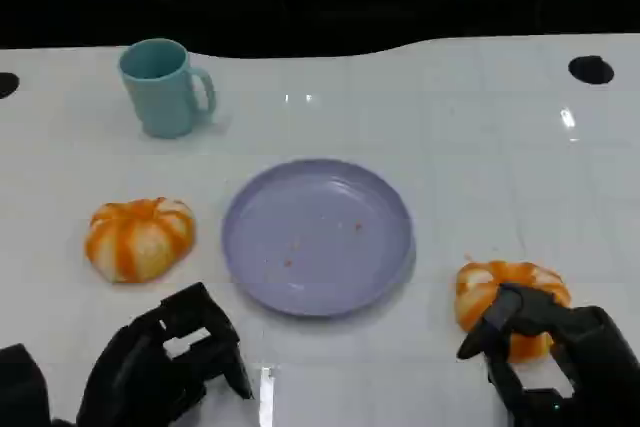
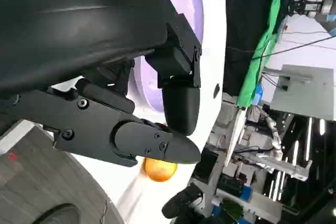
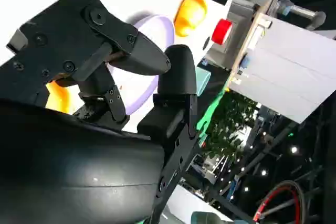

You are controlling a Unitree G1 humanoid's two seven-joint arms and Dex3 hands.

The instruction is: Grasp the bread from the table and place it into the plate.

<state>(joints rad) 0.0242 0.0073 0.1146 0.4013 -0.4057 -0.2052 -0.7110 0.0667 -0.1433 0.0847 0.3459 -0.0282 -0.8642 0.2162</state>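
Two round orange-and-white bread rolls lay on the white counter (image 1: 480, 117), the right bread roll (image 1: 500, 292) under the right hand (image 1: 550, 347), whose fingers curled over it without clearly gripping. It looked light and soft, best cupped gently around its sides for the lavender round plate (image 1: 317, 235), while the left hand (image 1: 165, 362) hung released, holding nothing.

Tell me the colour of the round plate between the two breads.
Pale lilac round plate, speckled with a few crumbs; clearest in the head view.

The right robot hand (image 1: 545, 342) covers the near bread's (image 1: 490, 287) front (grip unclear).

plate (image 1: 318, 237) between two breads (image 1: 139, 237) (image 1: 505, 297)
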